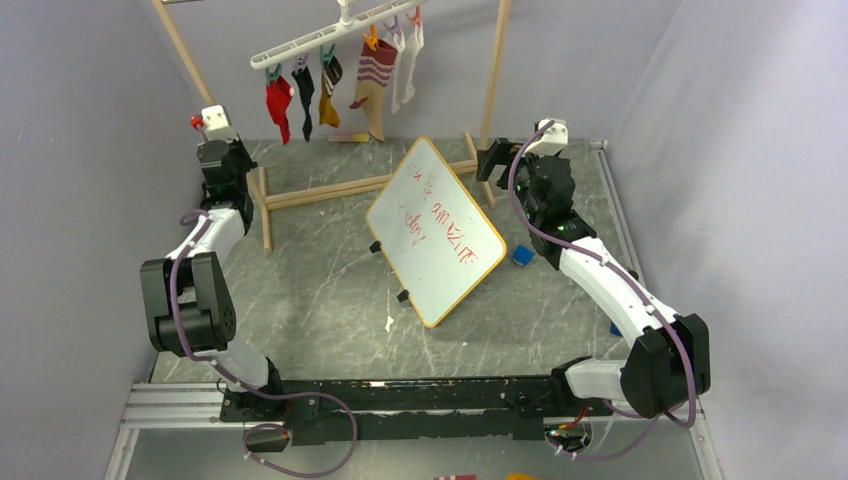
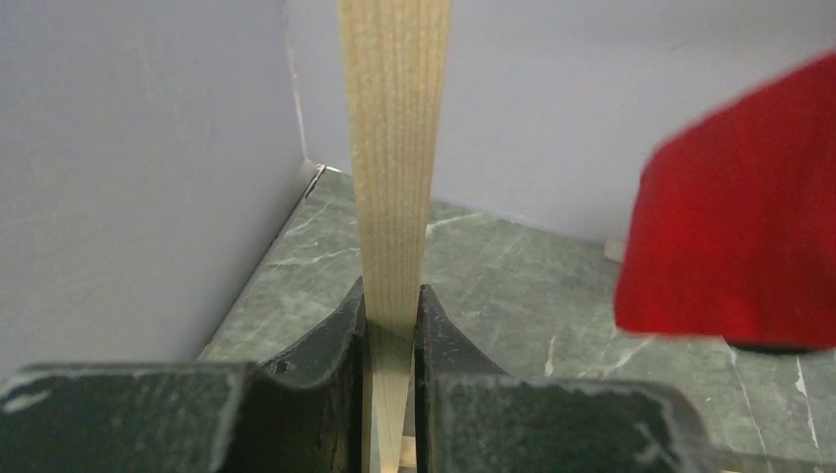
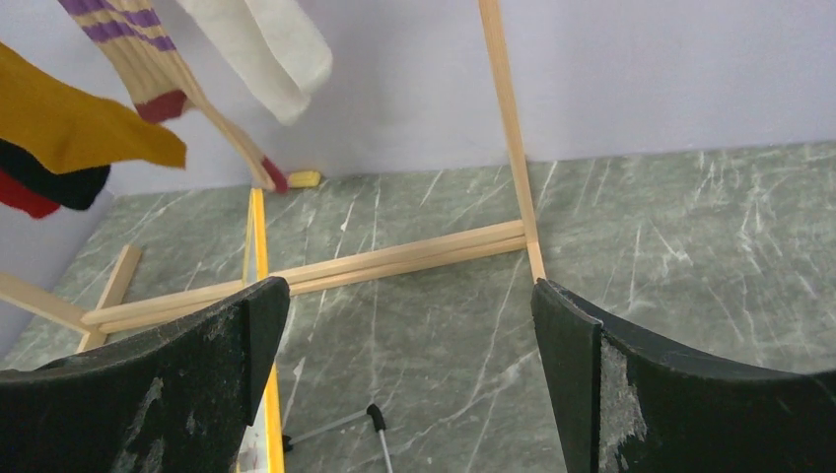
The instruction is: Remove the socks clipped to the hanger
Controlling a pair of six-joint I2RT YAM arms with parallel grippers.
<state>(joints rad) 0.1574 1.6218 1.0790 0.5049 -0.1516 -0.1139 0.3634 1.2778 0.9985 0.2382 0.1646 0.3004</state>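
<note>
Left pincer (image 2: pixel 391 307) clamps the pale wooden rack's post (image 2: pixel 394 118); right pincer (image 3: pixel 409 320) gapes; long white hanger (image 1: pixel 310 42) slants, socks (image 1: pixel 375 70) dangling downward.

Soft cloth socks (image 1: pixel 375 72), grained wooden post (image 2: pixel 394 148)

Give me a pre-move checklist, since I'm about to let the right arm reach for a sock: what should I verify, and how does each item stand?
1. Left gripper clamped on the pale wooden rack post, steadying it: ok.
2. Right gripper jaws wide open, empty: ok.
3. Six small socks hang clipped on the long white plastic hanger: ok.
4. Hanger hook securely seated: cannot tell, cut off at the top edge.
5. Yellow-framed whiteboard stands tilted on the table, possibly in the reach path: check first.
</note>
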